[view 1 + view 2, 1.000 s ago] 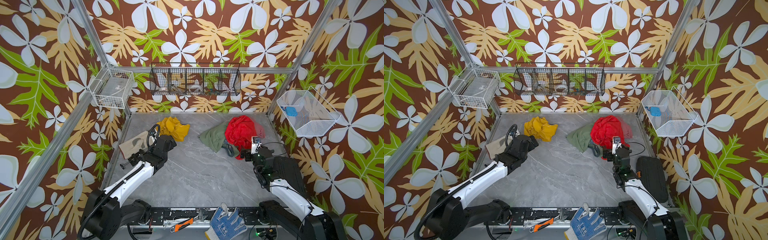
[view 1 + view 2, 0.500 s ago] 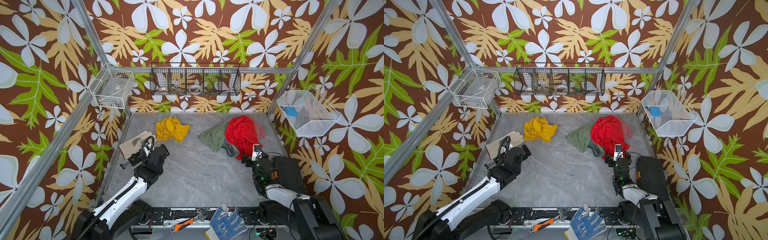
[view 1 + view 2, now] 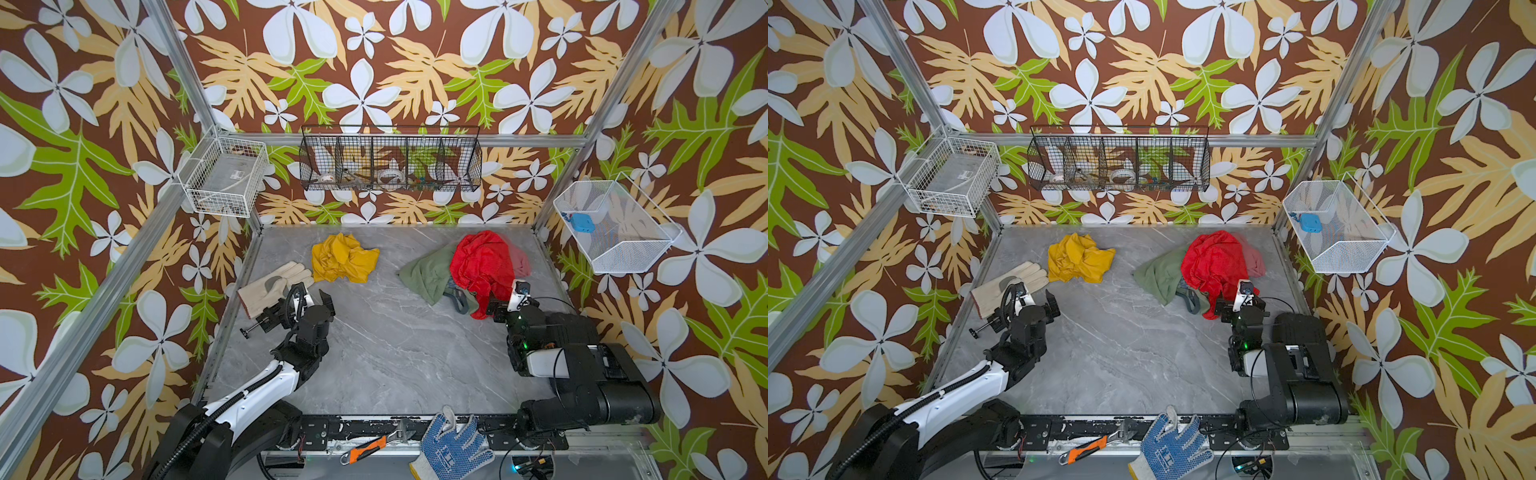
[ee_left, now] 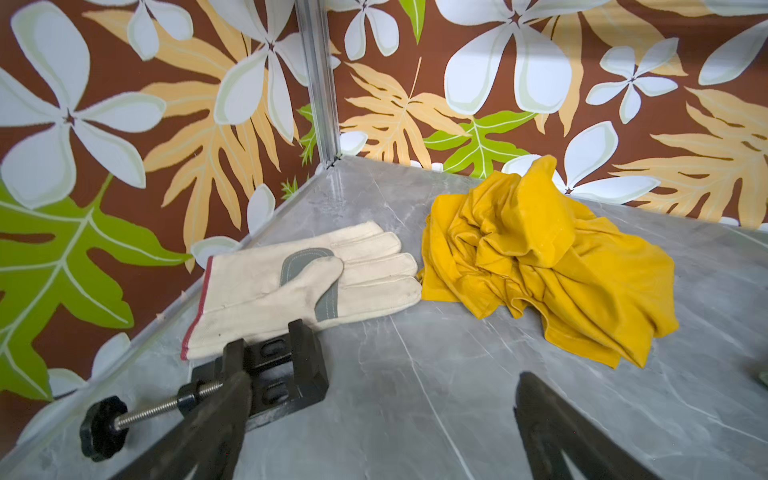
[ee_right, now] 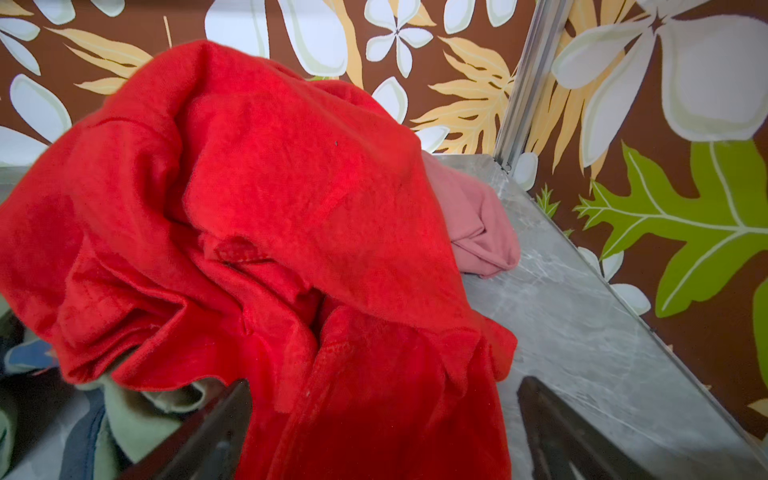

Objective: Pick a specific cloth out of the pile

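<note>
One pale glove [image 3: 274,284] lies by the left wall of the grey worktop [image 3: 395,340], a small black clamp [image 4: 274,374] just beside its cuff. The left end effector [image 4: 380,390] hovers near the clamp, jaws apart, holding nothing. The yellow cloth [image 3: 343,257] sits crumpled alone by the glove's fingertips, well apart from the pile [image 3: 465,266] of red, green and pink at right. There the right end effector [image 5: 384,388], jaws apart and empty, faces the red fabric.
</note>
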{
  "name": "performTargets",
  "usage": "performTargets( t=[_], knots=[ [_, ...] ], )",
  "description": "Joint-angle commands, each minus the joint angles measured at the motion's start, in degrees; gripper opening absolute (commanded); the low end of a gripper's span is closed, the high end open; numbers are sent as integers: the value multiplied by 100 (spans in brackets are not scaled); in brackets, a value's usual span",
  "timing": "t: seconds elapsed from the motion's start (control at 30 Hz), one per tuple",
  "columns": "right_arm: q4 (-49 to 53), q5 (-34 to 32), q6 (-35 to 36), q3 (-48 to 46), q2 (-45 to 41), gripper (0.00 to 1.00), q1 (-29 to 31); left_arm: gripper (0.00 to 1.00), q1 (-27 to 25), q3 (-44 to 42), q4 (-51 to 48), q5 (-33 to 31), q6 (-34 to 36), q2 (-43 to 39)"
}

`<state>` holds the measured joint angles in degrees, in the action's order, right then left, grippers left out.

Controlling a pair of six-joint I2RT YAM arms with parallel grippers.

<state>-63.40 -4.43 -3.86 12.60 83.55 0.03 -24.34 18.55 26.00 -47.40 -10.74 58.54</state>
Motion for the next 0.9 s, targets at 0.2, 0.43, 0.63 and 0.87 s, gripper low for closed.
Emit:
performTargets(
  t=[0.2,0.43,0.63,0.87],
  knots=[
    [-84,30,52,39,12,100,58,100,1413,-1312,3519,1737,706,317],
    [-68,-41,77,47,20,100,90,100,1739,-1285,5509,2707,799,2185],
    [-65,-67,90,50,21,100,111,100,1819,-1017,4620,2688,541,1969],
    [-62,-67,87,50,21,99,103,100,1810,-1031,4615,2687,591,1971]
  ],
)
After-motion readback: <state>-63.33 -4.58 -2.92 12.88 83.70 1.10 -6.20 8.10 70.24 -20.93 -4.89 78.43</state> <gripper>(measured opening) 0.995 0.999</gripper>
